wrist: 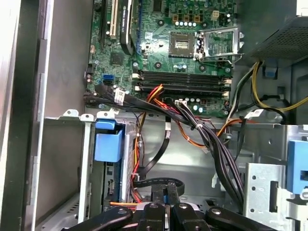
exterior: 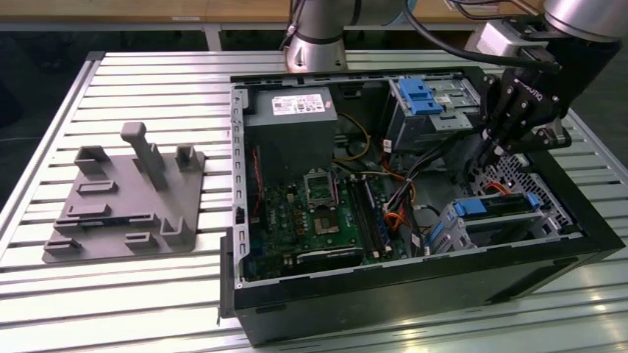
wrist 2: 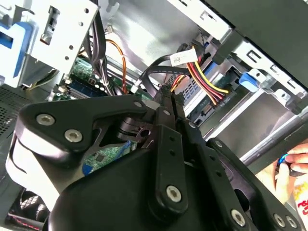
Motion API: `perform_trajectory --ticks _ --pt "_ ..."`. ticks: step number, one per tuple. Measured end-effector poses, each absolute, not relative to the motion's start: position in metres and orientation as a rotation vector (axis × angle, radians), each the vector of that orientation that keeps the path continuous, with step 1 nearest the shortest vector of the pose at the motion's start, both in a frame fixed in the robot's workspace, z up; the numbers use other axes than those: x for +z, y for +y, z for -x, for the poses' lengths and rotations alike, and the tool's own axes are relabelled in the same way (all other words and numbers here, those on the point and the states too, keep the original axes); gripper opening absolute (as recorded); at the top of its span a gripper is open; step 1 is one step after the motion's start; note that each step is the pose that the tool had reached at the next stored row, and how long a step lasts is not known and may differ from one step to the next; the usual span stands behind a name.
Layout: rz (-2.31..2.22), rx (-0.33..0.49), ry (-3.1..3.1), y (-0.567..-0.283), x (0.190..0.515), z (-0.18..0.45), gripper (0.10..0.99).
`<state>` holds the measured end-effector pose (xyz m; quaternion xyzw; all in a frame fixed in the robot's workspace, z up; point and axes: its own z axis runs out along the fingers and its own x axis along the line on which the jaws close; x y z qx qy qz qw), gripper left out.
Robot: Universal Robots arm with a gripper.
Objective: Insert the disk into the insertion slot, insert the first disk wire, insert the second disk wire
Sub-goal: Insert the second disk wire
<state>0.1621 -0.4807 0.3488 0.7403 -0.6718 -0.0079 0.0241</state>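
Slatted metal table point(exterior: 147, 294): it carries everything you have listed below, taken from the exterior view's left to its right.

- Grey fixture plate point(exterior: 118, 213): lies flat on the table with upright posts and low brackets, well apart from the case.
- Black computer case point(exterior: 393, 309): side open and facing up. The arm's silver base point(exterior: 319, 37) stands just behind it.
- Grey power supply point(exterior: 290, 140): sits in the far left part of the case.
- Green motherboard point(exterior: 304, 217): lies flat on the case floor, nearer the camera than the power supply.
- Tall metal cage point(exterior: 422, 95): has a blue ribbed latch and sits in the far part of the case.
- Gripper point(exterior: 489, 160): reaches down into the case on the exterior view's right, between the cage and the disk. In both wrist views you see its fingers drawn close together point(wrist: 166, 192) point(wrist 2: 167, 94). A black flat cable point(wrist: 154, 161) loops right at the tips, and you cannot tell whether it is pinched.
- Disk point(exterior: 481, 208): in its blue carrier, standing on edge inside the insertion slot point(exterior: 510, 232) at the near right corner of the case. The carrier's blue end shows in the first wrist view point(wrist: 108, 142).
- Red, yellow and black wire bundle point(wrist 2: 207, 79): runs near the bay in the second wrist view.
- Person's hand point(wrist 2: 294, 162): outside the case, in the second wrist view.
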Motion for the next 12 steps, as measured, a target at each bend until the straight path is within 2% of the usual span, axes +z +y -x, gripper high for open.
perform_trajectory --ticks 12 --pt "-2.287 -0.030 -2.087 -0.499 0.351 -0.163 0.145"
